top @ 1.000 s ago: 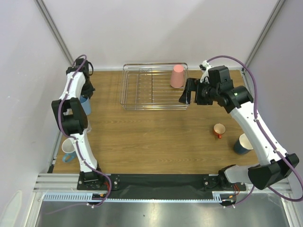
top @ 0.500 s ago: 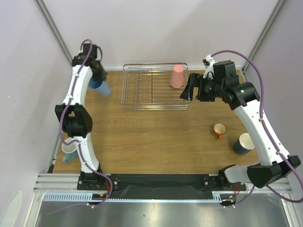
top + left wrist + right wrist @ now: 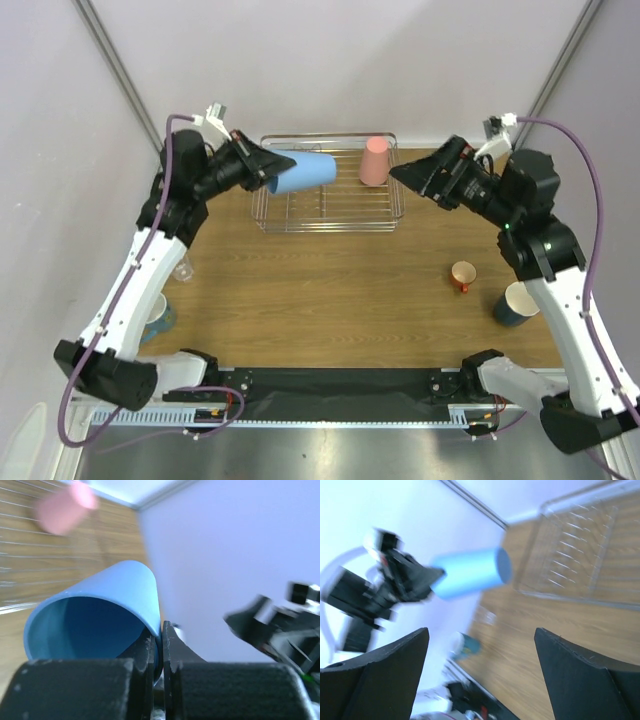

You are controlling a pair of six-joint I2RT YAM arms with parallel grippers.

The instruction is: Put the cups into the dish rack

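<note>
Across the overhead view, a brown wood-grain table (image 3: 320,290); at its far edge, the rectangular silver wire dish rack (image 3: 325,208) with low sides and thin parallel bars. Over the rack's left half, raised off the wires and lying on its side, a light blue plastic tumbler (image 3: 305,172), closed base pointing right. Gripped at the mouth end by the left gripper (image 3: 262,170); the left wrist shows the grip most closely, black fingers (image 3: 172,652) squeezed tight on the tumbler's wall and the darker blue inside facing the lens. Just right of the rack, the right gripper (image 3: 410,172), its spread hard to judge from above; plain from the right wrist, jaws parted wide with nothing between them, looking across at the tumbler and the rack. Upside down in the rack's far right corner, a pink tumbler (image 3: 375,160), no more than a pink blur from the left wrist. Near the table's right edge, upright, a dark blue mug (image 3: 515,303) with a white lining; at the left edge, partly behind the left arm, a blue-green cup (image 3: 157,315). Near the mug but apart from it, a small orange cup (image 3: 463,274). Beside the left arm, a clear glass (image 3: 182,268), faint from above.
</note>
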